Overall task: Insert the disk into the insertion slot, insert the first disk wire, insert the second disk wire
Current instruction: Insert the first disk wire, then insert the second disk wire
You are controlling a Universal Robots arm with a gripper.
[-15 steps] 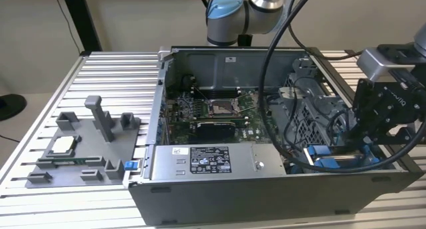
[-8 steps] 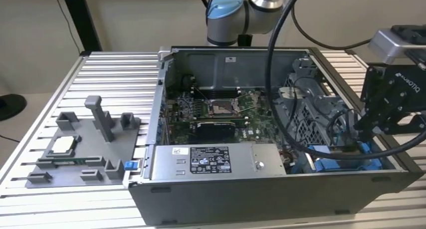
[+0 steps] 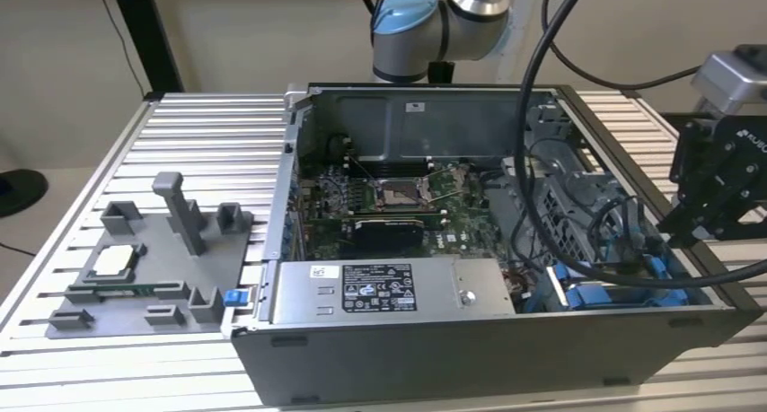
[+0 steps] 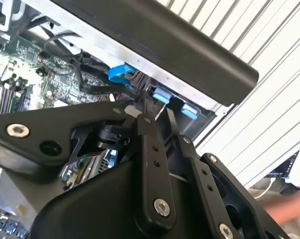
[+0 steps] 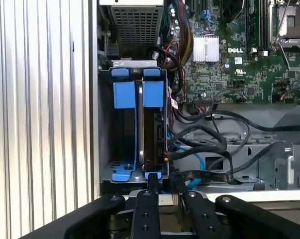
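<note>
Aluminium ribs of the table flank the black claw; whether it is clenched cannot be told. Ahead of it, the grey sheet-metal insertion slot holds the disk edge-on in blue plastic. Glossy black cables loop beyond.

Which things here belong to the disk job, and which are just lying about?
Job: drive bay with blue tabs, blue cable and black cables beside it, gripper near the bay.
Lying about: power-supply box, motherboard, grey fixture tray on the table.
</note>
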